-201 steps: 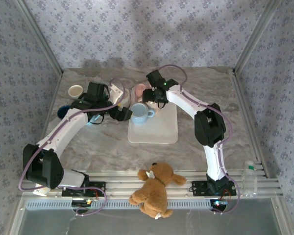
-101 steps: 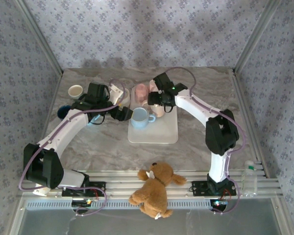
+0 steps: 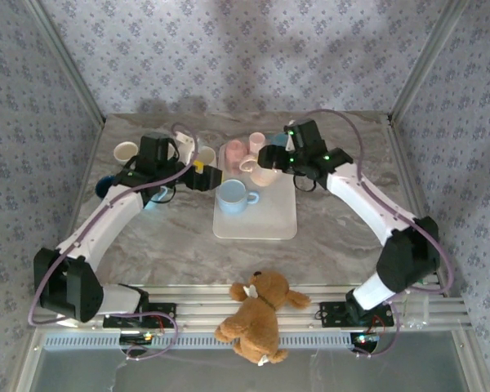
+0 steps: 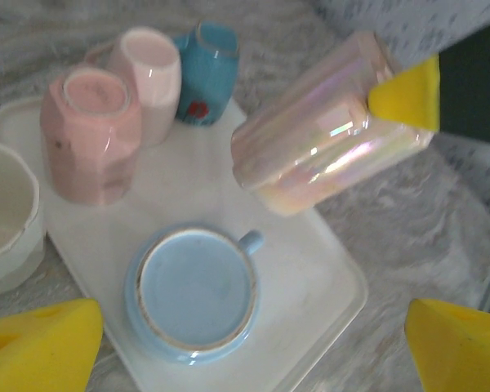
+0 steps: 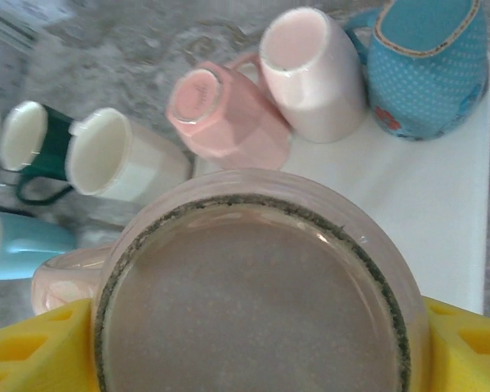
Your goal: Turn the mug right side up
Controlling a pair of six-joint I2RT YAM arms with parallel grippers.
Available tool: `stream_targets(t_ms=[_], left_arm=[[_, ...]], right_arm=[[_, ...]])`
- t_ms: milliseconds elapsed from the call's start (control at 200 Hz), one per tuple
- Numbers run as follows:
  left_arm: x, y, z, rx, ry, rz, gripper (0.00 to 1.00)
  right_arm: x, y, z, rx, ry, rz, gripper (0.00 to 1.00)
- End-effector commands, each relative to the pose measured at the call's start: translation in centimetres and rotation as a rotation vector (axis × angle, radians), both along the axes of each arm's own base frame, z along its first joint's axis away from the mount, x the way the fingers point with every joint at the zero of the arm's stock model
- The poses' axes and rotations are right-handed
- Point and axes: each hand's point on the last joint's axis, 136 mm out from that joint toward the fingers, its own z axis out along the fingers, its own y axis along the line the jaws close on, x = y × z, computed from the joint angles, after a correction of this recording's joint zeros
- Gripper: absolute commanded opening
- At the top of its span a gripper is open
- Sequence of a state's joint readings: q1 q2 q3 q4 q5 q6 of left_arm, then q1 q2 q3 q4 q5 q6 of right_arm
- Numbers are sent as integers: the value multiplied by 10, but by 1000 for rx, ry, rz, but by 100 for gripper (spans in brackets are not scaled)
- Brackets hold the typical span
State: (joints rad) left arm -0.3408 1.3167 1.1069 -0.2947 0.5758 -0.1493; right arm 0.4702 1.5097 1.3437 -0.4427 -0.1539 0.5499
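Iridescent mug: up in the air above the far right part of the white tray, tipped well over onto its side, touching no other cup
Right gripper: clamped on the iridescent mug, with a yellow pad pressed to one end; the other pad is hidden behind the mug from the left wrist camera
End facing the right wrist camera: a flat brownish disc with a dark ring; base or mouth, I cannot tell
Handle: a pale loop low on the left in the right wrist view, partly cut off by a yellow finger
Left gripper: fingers spread wide, nothing between them, hanging by the tray's far left corner
Light blue mug: upside down on the tray, bottom up
Far edge of tray: pink mug and pale mug bottoms up and touching; dotted blue mug just beside them, cut off at the frame edge
Teddy bear: at the table's near edge, between the arm bases
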Motion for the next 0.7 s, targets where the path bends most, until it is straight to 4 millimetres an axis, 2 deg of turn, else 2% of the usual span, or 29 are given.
stream_targets(t_ms=[0, 130, 145, 175, 465, 695], left_arm=[[1, -6, 53, -149, -67, 4, 95], [4, -2, 69, -202, -79, 29, 96], [5, -1, 72, -211, -81, 34, 96], [7, 0, 75, -229, -84, 37, 96], [12, 1, 96, -366, -58, 49, 97], [17, -7, 105, -480, 19, 43, 98]], right_arm=[[-3, 4, 70, 227, -162, 40, 68], [-6, -11, 99, 416, -217, 44, 67], [-7, -14, 89, 428, -196, 40, 66], [-9, -17, 90, 454, -194, 40, 66], [-17, -48, 117, 666, -221, 32, 66], [-26, -56, 135, 759, -256, 71, 66]])
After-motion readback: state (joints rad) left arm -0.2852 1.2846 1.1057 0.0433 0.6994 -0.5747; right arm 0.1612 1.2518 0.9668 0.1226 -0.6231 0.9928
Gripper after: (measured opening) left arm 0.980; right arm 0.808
